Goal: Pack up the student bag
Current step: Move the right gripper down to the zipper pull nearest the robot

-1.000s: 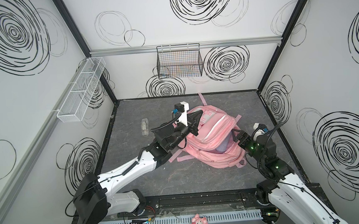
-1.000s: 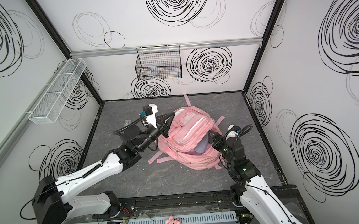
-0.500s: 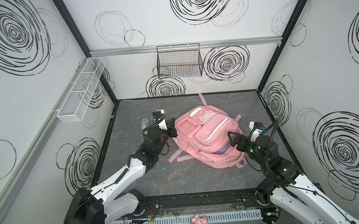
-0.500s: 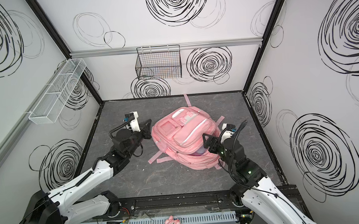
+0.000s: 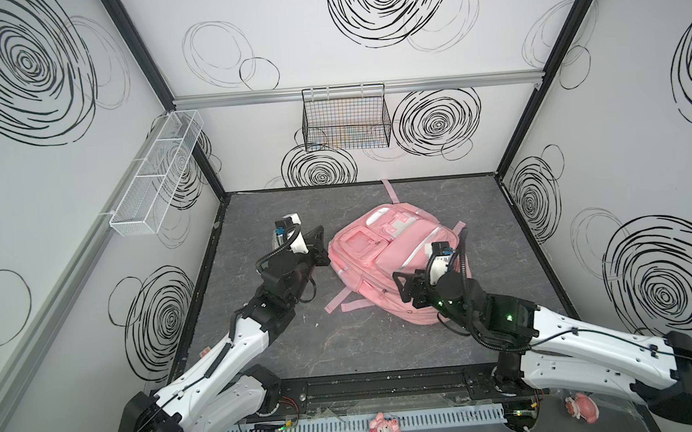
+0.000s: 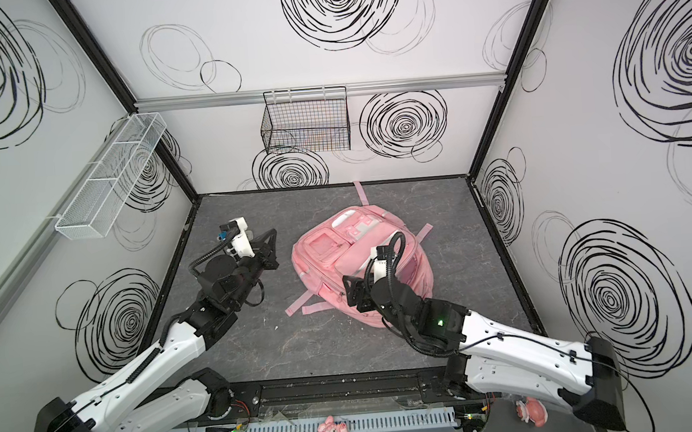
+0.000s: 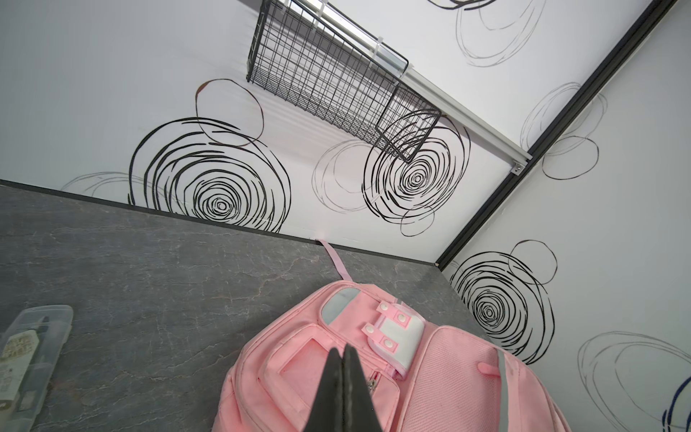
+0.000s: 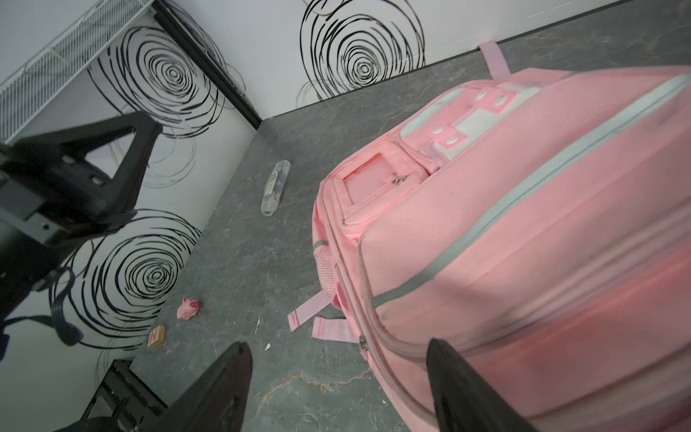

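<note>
Both top views are brightly and evenly lit, with soft light thrown from above: only pale shadows are laid on the floor (image 5: 345, 350) beneath the arms and along the student bag (image 5: 381, 260). The frame posts run straight, spreading apart toward the top edge. In the left wrist view a faint striped shadow is cast on the wall under the wire basket (image 7: 336, 86), and the left gripper (image 7: 342, 349) is rendered soft. In the right wrist view the bag's near side is smeared by blur, and the right gripper (image 8: 338, 346) is seen dark and unsharp.
</note>
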